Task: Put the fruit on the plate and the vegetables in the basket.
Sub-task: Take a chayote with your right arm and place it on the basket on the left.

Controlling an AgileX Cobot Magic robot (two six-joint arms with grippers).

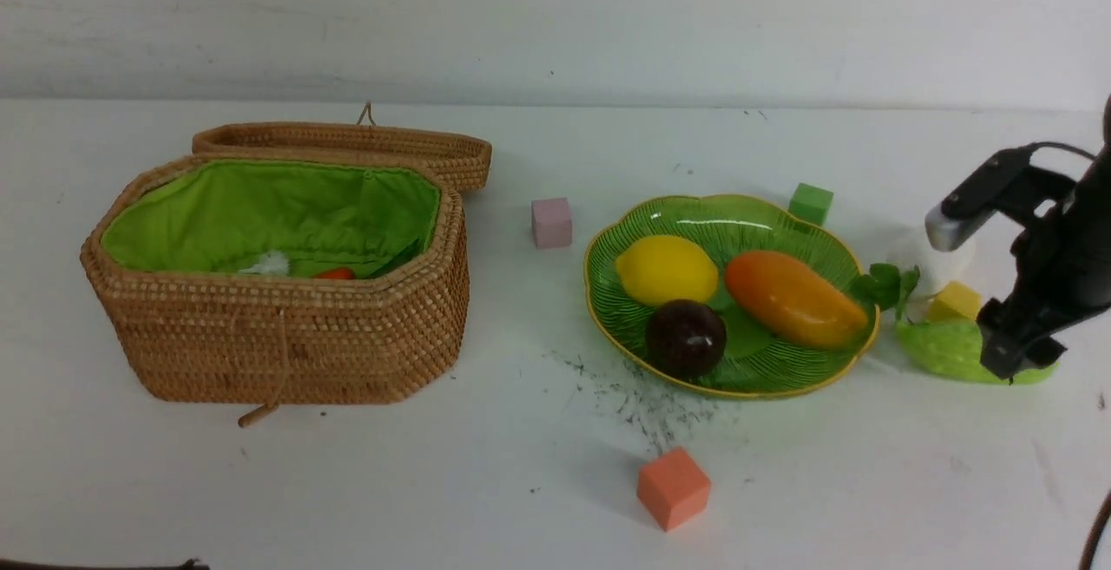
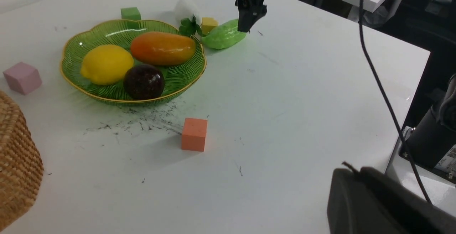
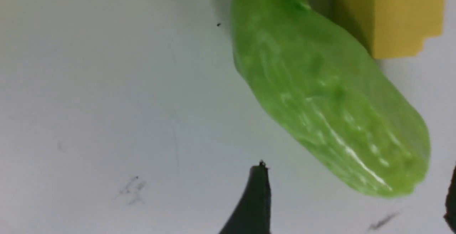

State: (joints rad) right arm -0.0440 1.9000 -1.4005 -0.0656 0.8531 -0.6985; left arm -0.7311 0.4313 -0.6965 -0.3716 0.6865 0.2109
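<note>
Right hand (image 1: 1011, 366) wide open and empty, one end of the cucumber (image 1: 942, 349) between its spread fingers (image 3: 258, 198)

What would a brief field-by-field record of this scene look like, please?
plate: holds lemon, mango, mangosteen
basket: lid open; white and orange-red bits visible inside
cucumber: on table, right of plate, beside yellow cube
radish: on table, behind yellow cube
right gripper: open, over cucumber's end
remaining: cucumber and radish not yet in basket
</note>
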